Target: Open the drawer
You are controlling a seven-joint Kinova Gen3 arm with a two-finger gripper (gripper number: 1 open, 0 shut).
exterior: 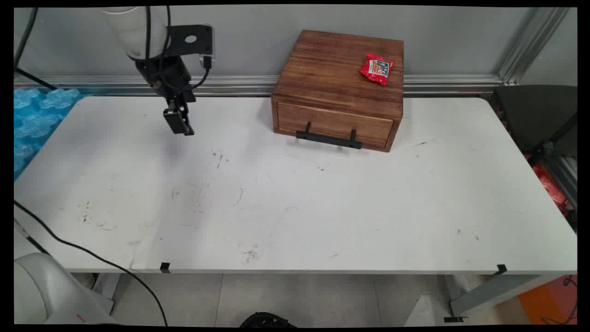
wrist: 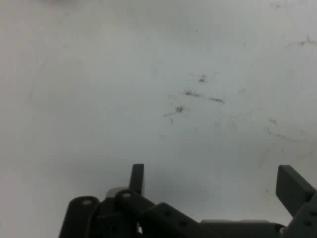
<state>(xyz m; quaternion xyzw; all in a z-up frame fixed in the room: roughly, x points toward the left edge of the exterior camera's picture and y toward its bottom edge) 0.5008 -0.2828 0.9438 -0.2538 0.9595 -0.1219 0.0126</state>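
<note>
My black gripper (exterior: 180,125) hangs above the back left part of the white table (exterior: 295,207), holding nothing. In the hand view its two fingers (wrist: 292,188) stand wide apart over bare, scuffed tabletop (wrist: 163,89); the gripper (wrist: 213,181) is open. A brown wooden drawer box (exterior: 339,87) with a black handle (exterior: 328,137) sits at the back middle, well to the right of the gripper, its drawer closed. A small red snack packet (exterior: 376,69) lies on top of the box near its right side.
Blue bubble wrap (exterior: 34,115) lies off the table's left edge. A black cable (exterior: 92,256) crosses the front left corner. A dark chair (exterior: 539,120) stands beyond the right edge. The wall rail runs behind the table.
</note>
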